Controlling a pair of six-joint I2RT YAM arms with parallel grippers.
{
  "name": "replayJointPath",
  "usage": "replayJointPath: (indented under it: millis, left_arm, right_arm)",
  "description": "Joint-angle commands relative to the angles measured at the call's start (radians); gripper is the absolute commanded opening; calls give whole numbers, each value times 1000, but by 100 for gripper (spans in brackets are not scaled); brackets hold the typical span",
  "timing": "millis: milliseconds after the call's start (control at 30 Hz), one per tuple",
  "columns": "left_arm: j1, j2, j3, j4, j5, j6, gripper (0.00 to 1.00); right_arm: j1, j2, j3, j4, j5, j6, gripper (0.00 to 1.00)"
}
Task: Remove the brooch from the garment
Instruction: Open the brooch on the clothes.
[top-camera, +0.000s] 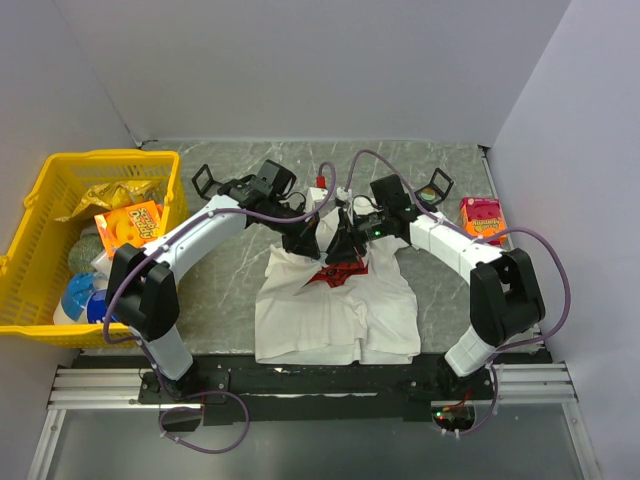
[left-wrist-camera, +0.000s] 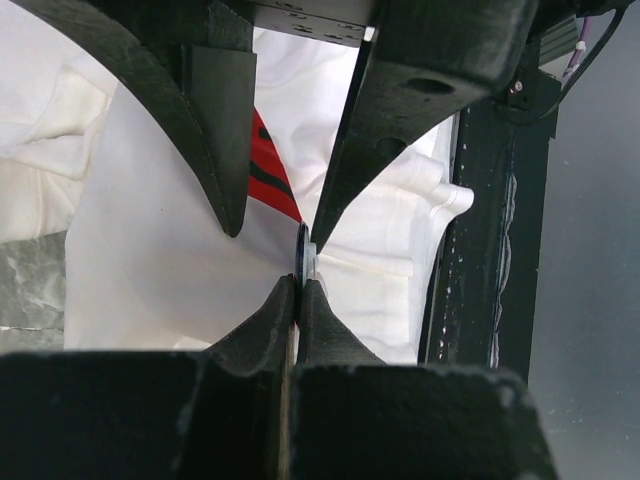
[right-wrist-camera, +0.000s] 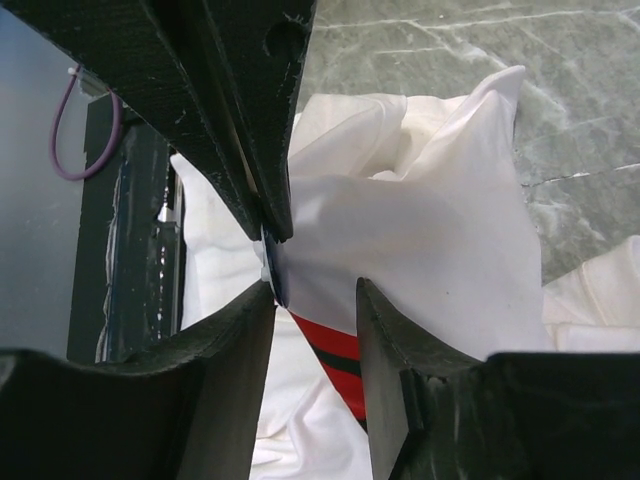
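**Top view:** both arms are seen bent in over the garment (top-camera: 335, 320), which is spread on the table (top-camera: 220, 290) with its upper part gathered up. The left gripper (top-camera: 305, 243) and the right gripper (top-camera: 347, 247) are set tip to tip above the red print (top-camera: 335, 275). The brooch is hidden beneath them here.

**Left wrist view:** the left gripper's (left-wrist-camera: 297, 295) jaws are pressed together. Clamped at their tips is what is taken for the brooch (left-wrist-camera: 305, 255), a thin disc shown edge-on with its rim standing straight up out of the pinch. White cloth is tented around it. The right gripper (left-wrist-camera: 272, 228) is met head-on from above with its jaws apart. One fingertip is laid against the disc's upper edge, and the other is held off to the side over the red print.

**Right wrist view:** the right gripper's (right-wrist-camera: 315, 292) jaws are seen spread, with a peak of white cloth between them. The brooch (right-wrist-camera: 273, 268) is not found in that gap. It sits against the tip of the finger on the view's left, with the closed left gripper (right-wrist-camera: 275, 230) coming onto it from above.

The coming move is judged to turn on that offset. The disc is in the left arm's keeping, while the cloth just beside it is straddled by the right. Any parting would have to be made across the disc's flat faces, not along its rim.
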Motion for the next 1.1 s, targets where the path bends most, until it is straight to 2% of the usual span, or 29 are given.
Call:
replayJointPath:
  millis: [0,100,200,233,267,300,333,533,567,733,867,1067]
  left_arm:
    - [-14,10,25,19,54,-20,1]
    - [-14,10,25,19,56,-20,1]
    - [-14,15,27,16,62,-20,1]
    - [-14,15,25,18,62,-20,2]
    - [-14,15,25,22,58,-23,5]
    - [-14,10,24,27,53,-23,11]
    - [-14,7,18,31,47,-29,12]
    - [-12,-22,-6,61,18,-38,24]
    - [-12,-28,-10,65,12,-38,30]
    - [23,-71,-50,116,16,-63,31]
    - [53,-91,-68,143,33,-79,37]
    - [61,-108,-116,188,-1,-93,39]
  right_arm:
    - [49,-1,-3,41,-19,-31,45]
    - [53,-2,-5,44,-21,-31,43]
    - [58,-1,0,35,-35,-35,28]
    - [59,3,6,24,-35,-44,16]
    - [64,4,8,19,-33,-48,13]
    - [64,4,8,16,-33,-50,9]
    - [62,6,8,19,-33,-50,6]
    - [62,-4,-18,51,-32,-27,2]
    - [62,-5,-20,62,-35,-22,2]
    - [59,-11,-24,77,-45,2,1]
    - [58,-13,-24,91,-48,19,1]
    - [47,-23,-32,120,-70,54,1]
